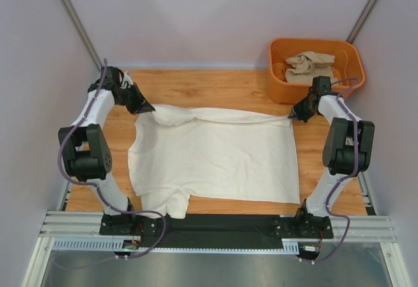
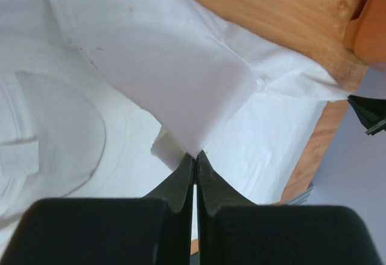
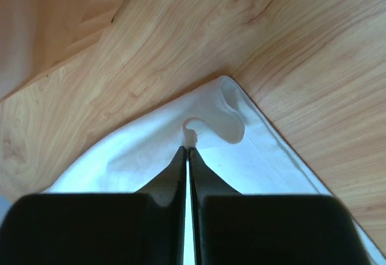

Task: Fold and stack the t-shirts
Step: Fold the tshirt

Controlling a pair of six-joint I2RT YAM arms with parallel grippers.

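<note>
While both pincers grip its far edge, the cream-white t-shirt (image 1: 215, 156) lies spread on their near side.

Its body rests flat on the table (image 1: 215, 87), long axis running from one pincer to the other, collar end by the left pincer (image 1: 149, 109), hem by the right pincer (image 1: 291, 114). Each is pressed shut on its own far corner, so I'd judge a fold draws that edge nearward. Beyond the right pincer, the sandy beige t-shirt (image 1: 308, 65) sits crumpled in the orange tub (image 1: 281, 87). Two shirts, two pincers, one tub.
</note>
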